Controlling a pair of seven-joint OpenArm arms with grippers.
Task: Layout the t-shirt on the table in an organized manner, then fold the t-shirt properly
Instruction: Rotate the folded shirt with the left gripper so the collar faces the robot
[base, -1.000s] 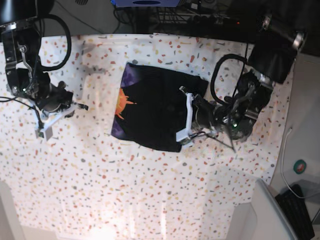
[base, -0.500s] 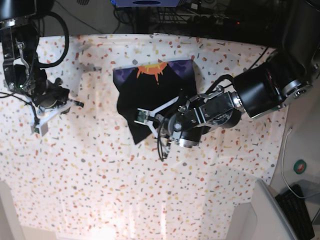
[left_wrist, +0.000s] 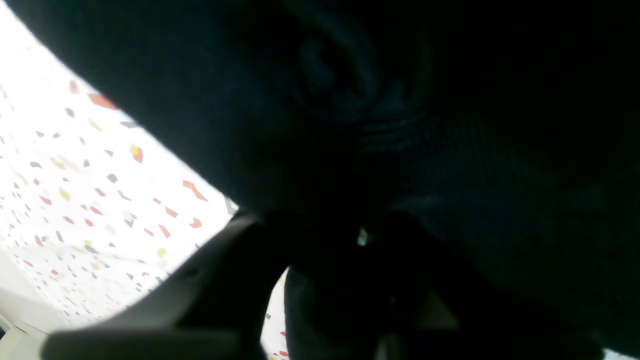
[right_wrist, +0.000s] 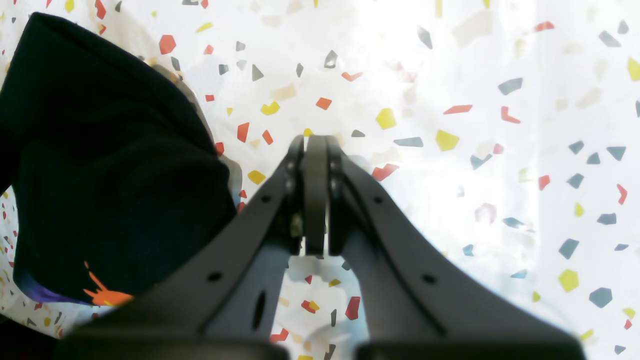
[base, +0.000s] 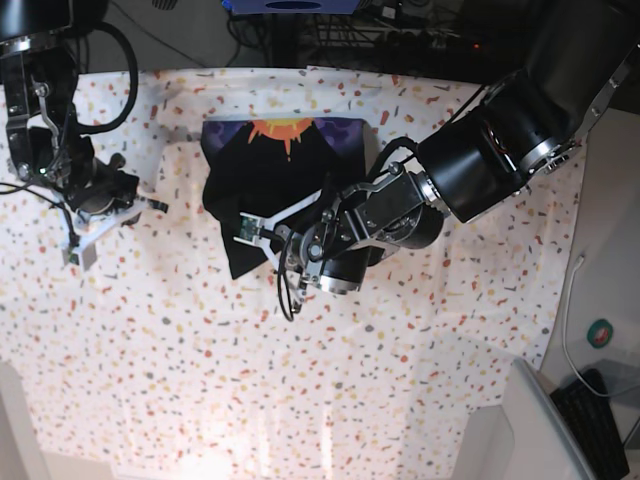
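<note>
The black t-shirt (base: 275, 185) lies folded on the speckled table (base: 400, 380), its orange and purple print (base: 283, 130) at the far edge. My left gripper (base: 244, 229) is at about the middle of the shirt's near edge, shut on the cloth. In the left wrist view the dark t-shirt (left_wrist: 400, 125) fills most of the frame over one finger (left_wrist: 200, 285). My right gripper (base: 85, 243) is shut and empty above the table at the left, apart from the shirt. It also shows in the right wrist view (right_wrist: 315, 142), jaws pressed together, with the t-shirt (right_wrist: 100, 165) to its left.
A grey bin (base: 545, 430) stands off the table's near right corner. Cables and dark equipment (base: 400, 35) run along the far edge. The left arm's thick body (base: 480, 160) reaches across the table's right half.
My left gripper has dragged the t-shirt further left across the table, and the shirt has turned so its print faces the far edge. The right arm has hardly moved.
</note>
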